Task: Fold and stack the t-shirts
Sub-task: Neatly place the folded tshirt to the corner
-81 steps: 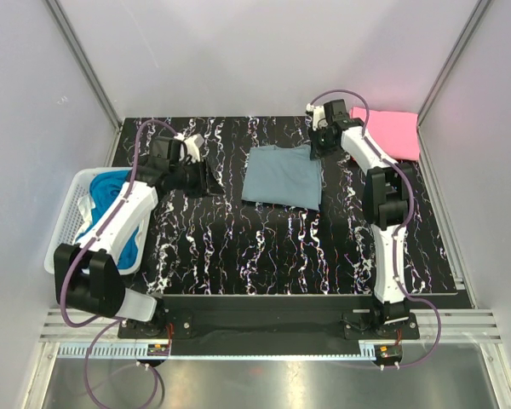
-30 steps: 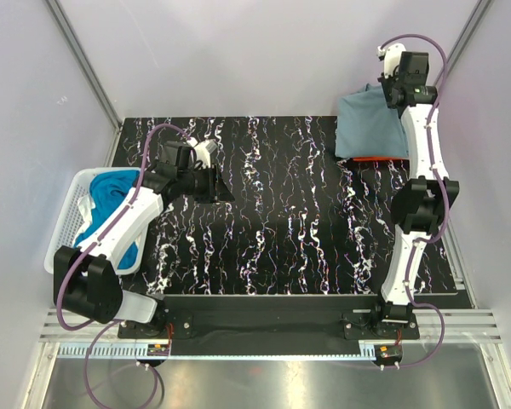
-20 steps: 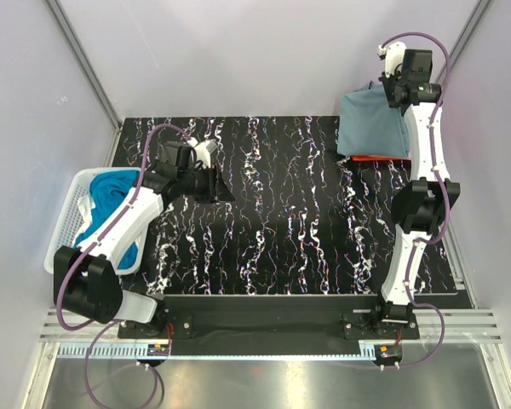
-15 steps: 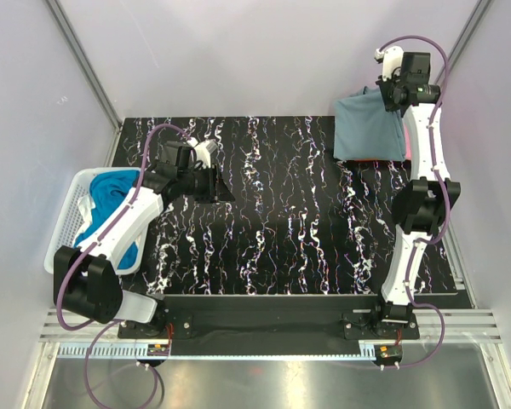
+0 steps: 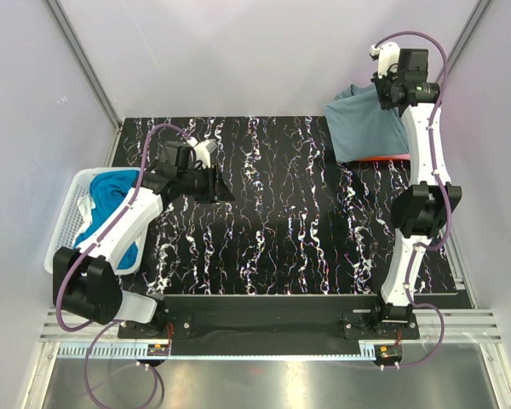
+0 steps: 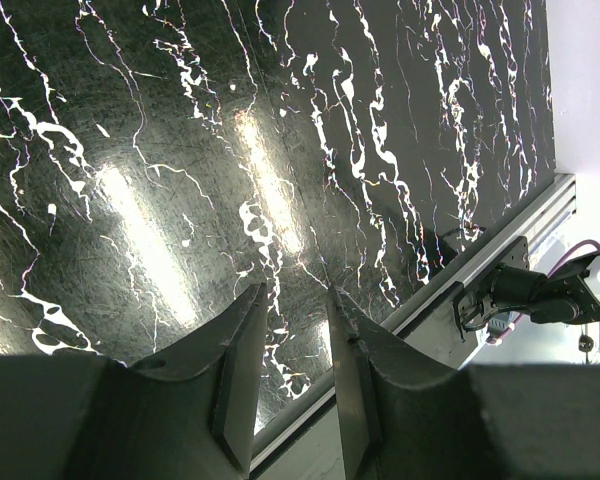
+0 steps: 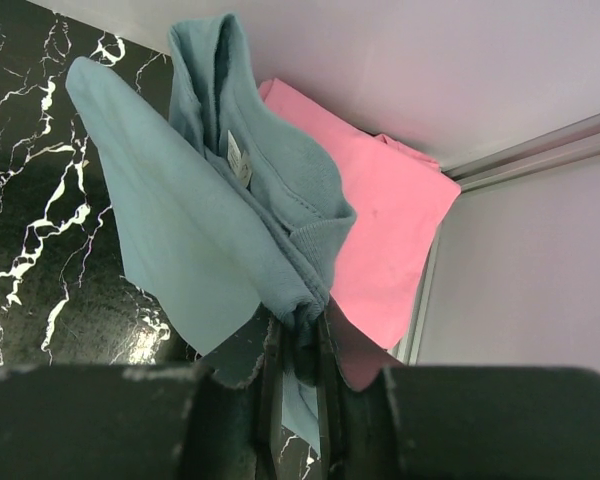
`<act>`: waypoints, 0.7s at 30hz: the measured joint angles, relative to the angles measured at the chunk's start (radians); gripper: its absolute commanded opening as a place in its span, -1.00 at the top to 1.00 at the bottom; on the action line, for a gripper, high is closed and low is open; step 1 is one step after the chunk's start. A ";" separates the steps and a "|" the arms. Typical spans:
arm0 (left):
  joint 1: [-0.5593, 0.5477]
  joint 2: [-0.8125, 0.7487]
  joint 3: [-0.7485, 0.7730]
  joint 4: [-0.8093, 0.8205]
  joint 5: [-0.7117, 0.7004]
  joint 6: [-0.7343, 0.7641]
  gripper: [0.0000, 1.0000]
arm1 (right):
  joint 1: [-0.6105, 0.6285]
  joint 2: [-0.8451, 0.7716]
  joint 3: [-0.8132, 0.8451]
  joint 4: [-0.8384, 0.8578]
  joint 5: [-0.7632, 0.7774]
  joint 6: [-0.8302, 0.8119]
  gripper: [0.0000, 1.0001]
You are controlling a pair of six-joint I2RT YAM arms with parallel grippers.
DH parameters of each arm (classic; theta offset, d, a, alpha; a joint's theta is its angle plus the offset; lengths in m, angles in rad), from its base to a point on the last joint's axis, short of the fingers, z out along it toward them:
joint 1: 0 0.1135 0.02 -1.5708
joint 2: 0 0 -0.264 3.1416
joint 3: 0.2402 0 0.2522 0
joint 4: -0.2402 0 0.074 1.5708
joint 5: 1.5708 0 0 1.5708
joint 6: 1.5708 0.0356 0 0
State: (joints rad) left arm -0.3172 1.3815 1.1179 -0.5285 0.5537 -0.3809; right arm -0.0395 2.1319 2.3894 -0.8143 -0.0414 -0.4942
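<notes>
Black marbled tabletop, pale walls round it. R gripper is up at the far-right corner, jaws pinching the grey-blue t-shirt by a bunched edge. Cloth hangs loose below the jaws, mostly lifted, its fold partly fallen open. Pink t-shirt lies flat just beyond the jaws and to their right, against the corner rail. Top view shows a thin orange-red edge under the hanging cloth, prob. another folded tee.

L gripper hovers over bare tabletop, jaws slightly spread, nothing btwn them. White mesh basket sits well left of the L jaws w/ bright blue/teal tees heaped in it, unfolded.

Progress est.: stack begun in the corner. Grey-blue one not yet set down, may need re-squaring. Basket tees all left to do, so approx. mid-task or earlier.
</notes>
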 measured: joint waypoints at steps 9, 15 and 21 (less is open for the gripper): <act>0.000 0.000 0.000 0.000 0.000 0.000 0.28 | -0.004 0.000 0.008 -0.006 -0.004 0.003 1.00; 0.000 0.000 -0.001 0.000 0.000 0.000 0.28 | -0.005 -0.001 0.008 -0.008 -0.010 0.018 1.00; 0.000 0.000 -0.006 0.000 0.000 0.000 0.28 | -0.005 -0.006 0.018 -0.012 -0.048 0.049 1.00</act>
State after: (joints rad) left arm -0.3172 1.3819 1.1114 -0.5289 0.5537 -0.3809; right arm -0.0441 2.1262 2.4073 -0.8265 -0.0891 -0.4450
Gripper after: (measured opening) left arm 0.356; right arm 0.193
